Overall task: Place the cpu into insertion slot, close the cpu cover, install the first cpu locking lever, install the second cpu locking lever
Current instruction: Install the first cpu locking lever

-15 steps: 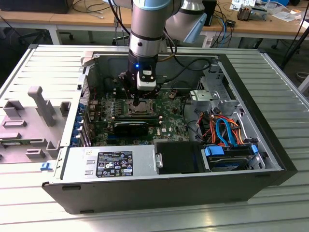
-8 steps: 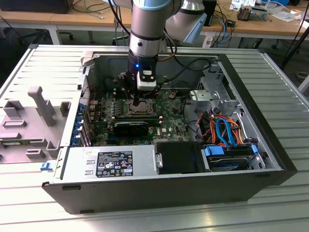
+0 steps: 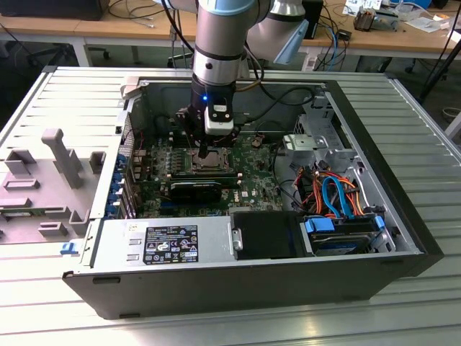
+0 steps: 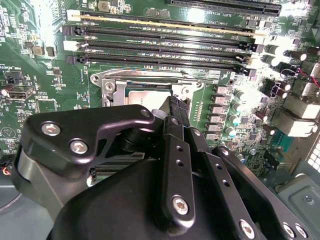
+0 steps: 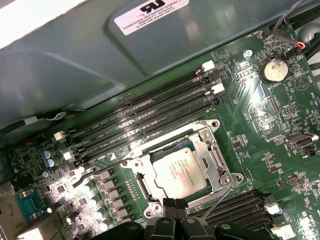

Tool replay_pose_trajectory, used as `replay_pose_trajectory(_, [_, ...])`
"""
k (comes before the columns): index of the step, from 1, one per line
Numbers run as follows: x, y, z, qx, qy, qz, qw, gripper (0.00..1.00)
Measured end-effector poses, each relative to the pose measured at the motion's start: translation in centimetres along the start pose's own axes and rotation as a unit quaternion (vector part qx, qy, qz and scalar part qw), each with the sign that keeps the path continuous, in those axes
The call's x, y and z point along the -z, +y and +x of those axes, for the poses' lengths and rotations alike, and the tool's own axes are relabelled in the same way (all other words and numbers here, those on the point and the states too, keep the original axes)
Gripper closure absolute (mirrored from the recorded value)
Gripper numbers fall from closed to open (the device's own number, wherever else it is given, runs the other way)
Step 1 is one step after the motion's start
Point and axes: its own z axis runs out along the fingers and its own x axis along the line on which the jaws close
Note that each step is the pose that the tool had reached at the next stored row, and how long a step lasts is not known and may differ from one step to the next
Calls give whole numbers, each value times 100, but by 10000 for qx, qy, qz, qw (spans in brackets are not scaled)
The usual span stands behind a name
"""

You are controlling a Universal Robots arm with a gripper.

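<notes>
gripper (image 5: 174, 204): fingers seen pressed together, held just beside cpu cover (image 5: 214, 167) | cpu (image 5: 179, 172): seated in insertion slot (image 5: 144, 186), framed by the lowered cpu cover | exterior view: insertion slot located at 12 o'clock of long black card (image 3: 202, 189)

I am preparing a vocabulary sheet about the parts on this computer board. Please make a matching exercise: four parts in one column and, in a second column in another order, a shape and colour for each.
Column one
1. cpu
2. cpu cover
3. memory slots
4. coin battery

Column two
a. long, narrow and black, in parallel rows
b. round and silver
c. thin silver frame with a large square cut-out
d. small flat square with a dull grey top

Pairs: 1-d; 2-c; 3-a; 4-b
</notes>
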Motion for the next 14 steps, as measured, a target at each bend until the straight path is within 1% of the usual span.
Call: replay_pose_trajectory(14, [0, 0, 0, 51, -5, 4, 10000, 89])
